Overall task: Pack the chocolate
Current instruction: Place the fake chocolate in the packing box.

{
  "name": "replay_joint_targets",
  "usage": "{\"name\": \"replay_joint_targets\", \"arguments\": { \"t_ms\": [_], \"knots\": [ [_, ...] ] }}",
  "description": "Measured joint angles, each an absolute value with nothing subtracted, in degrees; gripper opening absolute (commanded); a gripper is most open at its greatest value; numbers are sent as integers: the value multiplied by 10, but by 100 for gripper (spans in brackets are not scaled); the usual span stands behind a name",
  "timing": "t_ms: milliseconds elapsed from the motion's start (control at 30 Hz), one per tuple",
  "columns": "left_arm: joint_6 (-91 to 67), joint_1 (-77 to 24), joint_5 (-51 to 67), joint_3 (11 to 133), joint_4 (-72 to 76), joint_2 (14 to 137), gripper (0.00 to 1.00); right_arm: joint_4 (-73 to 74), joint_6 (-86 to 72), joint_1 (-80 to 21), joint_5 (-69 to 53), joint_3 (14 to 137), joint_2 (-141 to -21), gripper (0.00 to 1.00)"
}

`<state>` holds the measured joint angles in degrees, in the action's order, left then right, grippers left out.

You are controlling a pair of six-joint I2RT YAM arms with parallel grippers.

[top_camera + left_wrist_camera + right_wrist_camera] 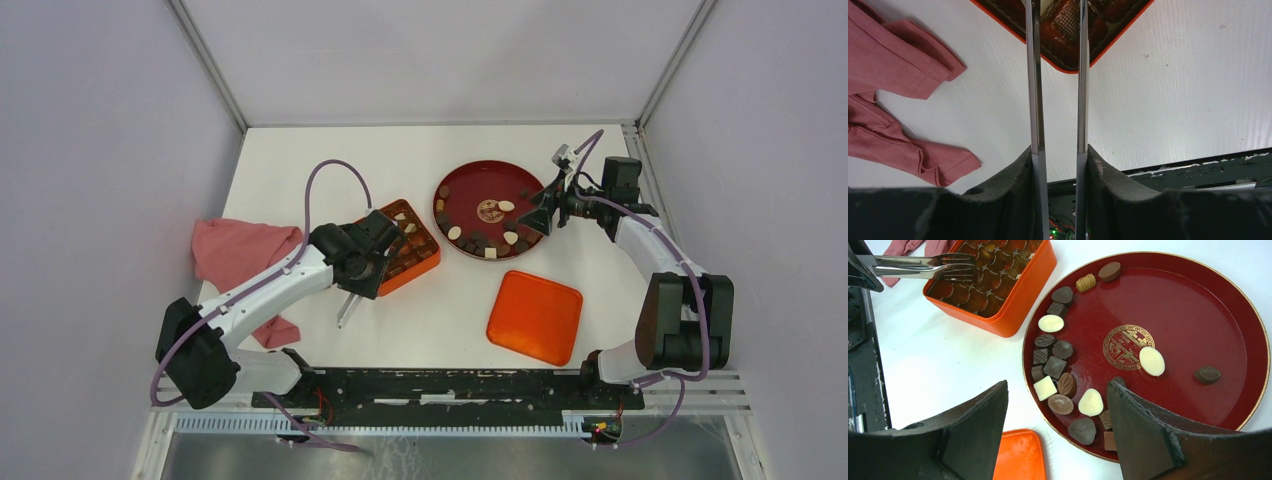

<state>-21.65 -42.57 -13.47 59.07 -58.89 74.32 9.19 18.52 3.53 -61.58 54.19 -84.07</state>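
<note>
Two grippers over the white table [300,170], and they are doing different jobs. Largest loose thing out there is the pink cloth [240,255], crumpled at the left edge. The round dark-red plate [478,190] sits toward the far side. The right gripper [1057,390] hovers above its rim with its fingers [973,435] spread wide and nothing between them. The orange box [425,268] stands just left of the plate. Its orange lid [535,317] lies flat, apart from it and nearer the arm bases. The left gripper [1058,150] is clamped on a pair of metal tongs [1034,75], fork tips over the box. They carry nothing. The chocolate [1054,366] is mostly clustered along the plate's box-side edge. A few pieces are scattered across the plate, and some are in the box's compartments.
</note>
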Motion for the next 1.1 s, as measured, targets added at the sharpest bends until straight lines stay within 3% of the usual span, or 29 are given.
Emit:
{"name": "replay_joint_targets", "arguments": {
  "t_ms": [600,833,1100],
  "knots": [
    [-240,-426,-120,629,-595,700,41,92,185,35,-616,542,-841,78],
    [-276,-426,-41,626,-500,633,38,94,190,35,-615,542,-841,78],
    [-308,-449,23,600,-366,660,38,109,205,35,-604,544,-841,78]
  ]
}}
